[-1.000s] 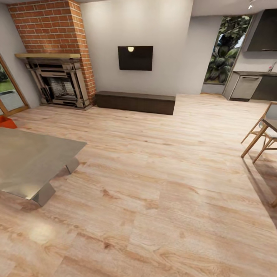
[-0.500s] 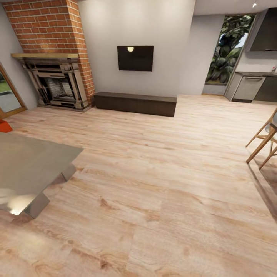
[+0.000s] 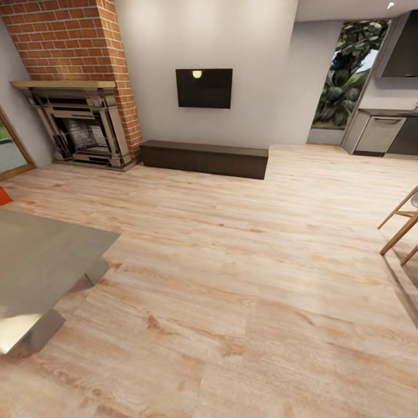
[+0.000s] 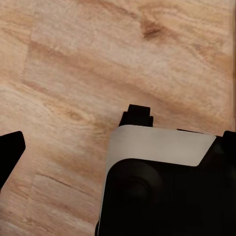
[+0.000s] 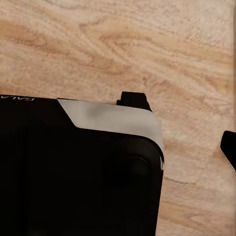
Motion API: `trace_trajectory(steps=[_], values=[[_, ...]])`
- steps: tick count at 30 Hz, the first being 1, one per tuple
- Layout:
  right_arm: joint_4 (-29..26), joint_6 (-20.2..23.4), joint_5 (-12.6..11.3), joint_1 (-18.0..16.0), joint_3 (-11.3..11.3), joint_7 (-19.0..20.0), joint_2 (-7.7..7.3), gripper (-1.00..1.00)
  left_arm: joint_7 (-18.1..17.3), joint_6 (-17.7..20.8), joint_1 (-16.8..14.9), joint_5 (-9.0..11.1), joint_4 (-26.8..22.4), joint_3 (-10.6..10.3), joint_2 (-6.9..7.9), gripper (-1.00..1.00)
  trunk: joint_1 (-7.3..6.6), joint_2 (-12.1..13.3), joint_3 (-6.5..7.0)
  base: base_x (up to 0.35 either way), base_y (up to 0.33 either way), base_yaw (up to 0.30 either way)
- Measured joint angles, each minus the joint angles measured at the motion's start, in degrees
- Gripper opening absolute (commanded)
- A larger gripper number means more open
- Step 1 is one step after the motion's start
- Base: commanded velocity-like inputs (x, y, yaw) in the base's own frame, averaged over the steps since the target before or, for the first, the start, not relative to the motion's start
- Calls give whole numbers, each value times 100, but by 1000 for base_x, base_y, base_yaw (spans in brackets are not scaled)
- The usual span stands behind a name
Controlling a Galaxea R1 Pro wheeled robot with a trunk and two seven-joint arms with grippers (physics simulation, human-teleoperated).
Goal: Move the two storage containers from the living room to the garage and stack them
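In the head view, a small orange-red corner of one storage container (image 3: 3,196) shows at the far left edge, beyond a grey table (image 3: 40,261); the rest of it is cut off. I am in the living room, over light wood planks. In the left wrist view my left gripper (image 4: 73,132) hangs open above the planks, with nothing between its black fingers (image 4: 139,115). My right gripper (image 5: 182,125) is also open and empty over the planks in the right wrist view.
A brick fireplace (image 3: 81,128) stands at the back left, with a low dark bench (image 3: 203,158) under a wall screen (image 3: 204,87). Wooden chair legs (image 3: 400,226) are at the right edge. Kitchen cabinets (image 3: 380,133) are at the back right. Wide wood floor (image 3: 244,278) lies ahead.
The camera has moved: the whole picture has spread outward, so the table and the orange container corner show less, and the chair at the right has nearly left the view.
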Motion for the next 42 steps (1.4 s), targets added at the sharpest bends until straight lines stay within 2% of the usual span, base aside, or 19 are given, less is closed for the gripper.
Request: trace_trajectory(steps=[42], values=[[0, 0, -7, -2, 6, 0, 0, 100, 2, -18, 26, -3, -4, 0, -19, 100, 0, 0, 0, 322, 0, 0]])
